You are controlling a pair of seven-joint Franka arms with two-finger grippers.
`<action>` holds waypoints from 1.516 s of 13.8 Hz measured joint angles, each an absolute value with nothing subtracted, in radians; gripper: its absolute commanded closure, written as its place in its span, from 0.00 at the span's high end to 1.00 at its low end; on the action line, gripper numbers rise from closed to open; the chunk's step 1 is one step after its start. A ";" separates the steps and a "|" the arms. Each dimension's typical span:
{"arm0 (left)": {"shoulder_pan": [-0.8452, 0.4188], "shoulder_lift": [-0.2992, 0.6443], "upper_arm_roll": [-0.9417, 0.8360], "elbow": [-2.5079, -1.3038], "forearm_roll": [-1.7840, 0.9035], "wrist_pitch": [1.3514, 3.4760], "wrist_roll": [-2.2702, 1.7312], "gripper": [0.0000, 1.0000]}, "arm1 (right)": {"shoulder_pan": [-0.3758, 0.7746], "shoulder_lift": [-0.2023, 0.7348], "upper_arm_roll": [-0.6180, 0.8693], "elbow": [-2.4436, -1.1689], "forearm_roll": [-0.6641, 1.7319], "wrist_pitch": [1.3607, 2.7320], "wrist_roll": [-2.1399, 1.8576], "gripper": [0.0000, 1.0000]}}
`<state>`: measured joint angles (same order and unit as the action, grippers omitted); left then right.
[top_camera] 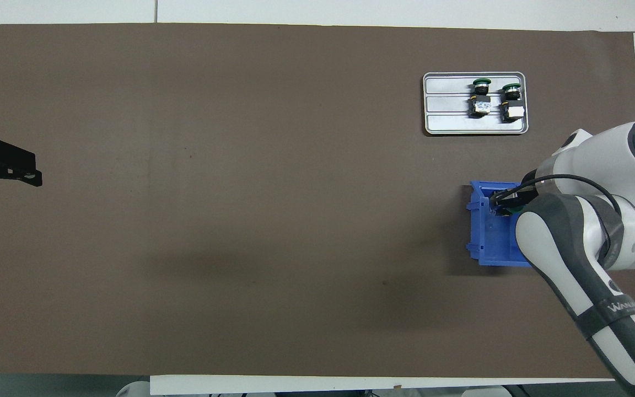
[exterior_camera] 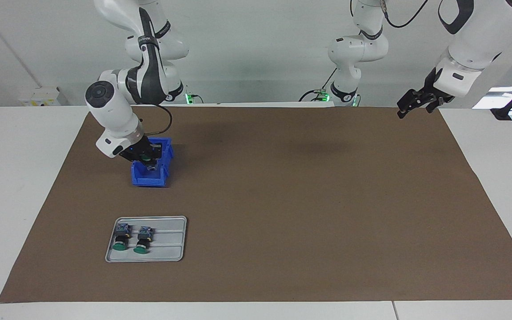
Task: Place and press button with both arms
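My right gripper [exterior_camera: 150,162] hangs in the top of the blue bin [exterior_camera: 150,180], shut on a button whose green cap [exterior_camera: 146,156] shows between the fingers. In the overhead view the gripper [top_camera: 502,203] sits over the bin's [top_camera: 485,242] end farther from the robots, and the arm hides part of the bin. Two more green-capped buttons [exterior_camera: 122,236] [exterior_camera: 142,239] lie side by side on the grey tray [exterior_camera: 169,242]. They also show in the overhead view [top_camera: 481,98] [top_camera: 512,102]. My left gripper [exterior_camera: 409,106] [top_camera: 3,166] hangs in the air over the mat's edge at the left arm's end.
A brown mat [exterior_camera: 305,200] covers most of the white table. The tray [top_camera: 450,105] lies farther from the robots than the bin, at the right arm's end. The mat's wide middle is bare.
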<state>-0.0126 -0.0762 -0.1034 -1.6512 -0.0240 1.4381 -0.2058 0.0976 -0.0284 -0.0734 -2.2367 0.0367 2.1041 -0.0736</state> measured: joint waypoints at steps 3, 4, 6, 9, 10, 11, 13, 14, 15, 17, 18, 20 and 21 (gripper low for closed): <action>-0.009 -0.076 -0.091 -1.651 -0.024 1.439 -0.206 1.00 | 0.098 -0.029 -0.073 -2.229 0.024 2.104 -0.074 0.99; -0.009 -0.076 -0.088 -1.651 -0.024 1.439 -0.206 1.00 | 0.098 -0.030 -0.073 -2.220 0.010 2.102 -0.074 0.99; -0.009 -0.076 -0.087 -1.651 -0.024 1.439 -0.206 1.00 | 0.098 -0.032 -0.073 -2.182 0.004 2.063 -0.074 0.99; -0.009 -0.076 -0.086 -1.651 -0.024 1.446 -0.206 1.00 | 0.098 -0.041 -0.073 -2.107 0.004 1.971 -0.074 0.99; -0.009 -0.076 -0.085 -1.651 -0.024 1.447 -0.206 1.00 | 0.098 -0.046 -0.073 -2.076 0.003 1.937 -0.074 0.99; -0.008 -0.076 -0.085 -1.651 -0.024 1.448 -0.206 1.00 | 0.098 -0.049 -0.073 -2.038 0.003 1.898 -0.074 0.99; -0.008 -0.076 -0.084 -1.651 -0.024 1.449 -0.206 1.00 | 0.097 -0.057 -0.073 -1.958 0.002 1.808 -0.074 0.99; -0.008 -0.076 -0.084 -1.651 -0.024 1.449 -0.206 1.00 | 0.093 -0.063 -0.074 -1.914 0.001 1.755 -0.074 0.99; -0.008 -0.076 -0.084 -1.651 -0.024 1.449 -0.206 1.00 | 0.083 -0.067 -0.073 -1.862 0.000 1.694 -0.074 0.99; -0.008 -0.076 -0.084 -1.651 -0.024 1.449 -0.206 1.00 | 0.060 -0.071 -0.074 -1.741 -0.002 1.561 -0.075 0.99; -0.008 -0.076 -0.084 -1.652 -0.024 1.449 -0.206 1.00 | 0.050 -0.071 -0.074 -1.689 -0.002 1.509 -0.075 0.99; -0.008 -0.076 -0.084 -1.652 -0.024 1.450 -0.206 1.00 | 0.035 -0.071 -0.074 -1.604 -0.017 1.422 -0.075 0.99; -0.008 -0.076 -0.083 -1.652 -0.024 1.450 -0.206 1.00 | 0.030 -0.071 -0.074 -1.572 -0.026 1.389 -0.075 0.99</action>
<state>-0.0084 -0.0762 -0.0834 -1.6515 -0.0238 1.4501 -0.2055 0.0303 -0.0706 -0.0743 -1.5721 -0.0257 1.3891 -0.0749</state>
